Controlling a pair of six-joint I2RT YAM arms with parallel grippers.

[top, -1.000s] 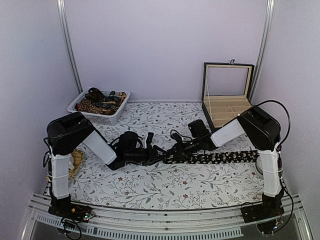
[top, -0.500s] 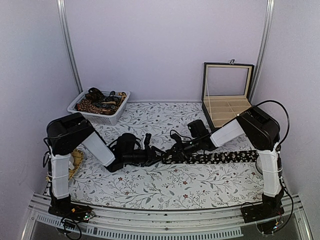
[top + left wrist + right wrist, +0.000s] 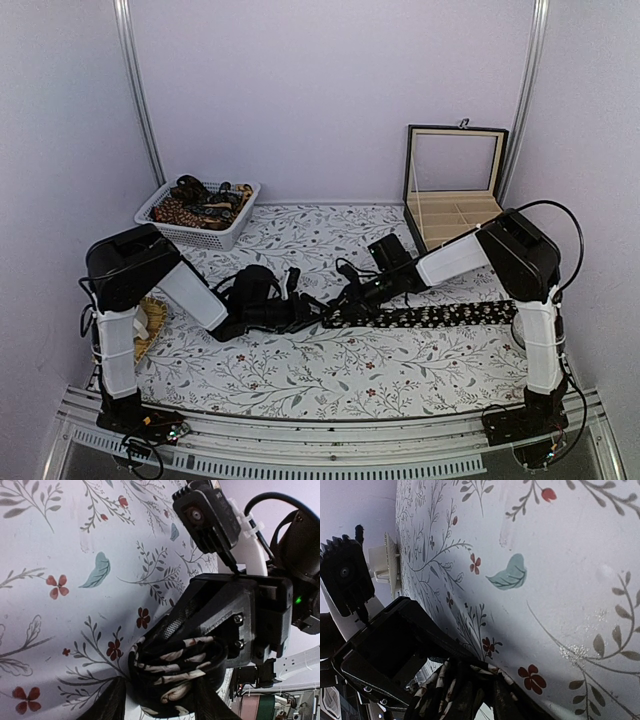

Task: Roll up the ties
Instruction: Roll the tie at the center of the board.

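A black tie (image 3: 430,315) with pale specks lies stretched across the flowered table, its left end wound into a small roll. Both grippers meet at that roll. My left gripper (image 3: 312,313) comes in from the left, and in its wrist view the roll (image 3: 175,672) sits clamped between its fingers (image 3: 107,705). My right gripper (image 3: 340,300) comes in from the right and is closed on the same roll (image 3: 445,690), with the left gripper's black body (image 3: 390,655) facing it.
A white basket (image 3: 232,235) with several more ties stands at the back left. An open wooden box (image 3: 455,215) with compartments stands at the back right. A woven item (image 3: 152,325) lies by the left arm's base.
Both grippers and the rolled end have shifted a little to the left along the table. The right wrist has turned slightly.
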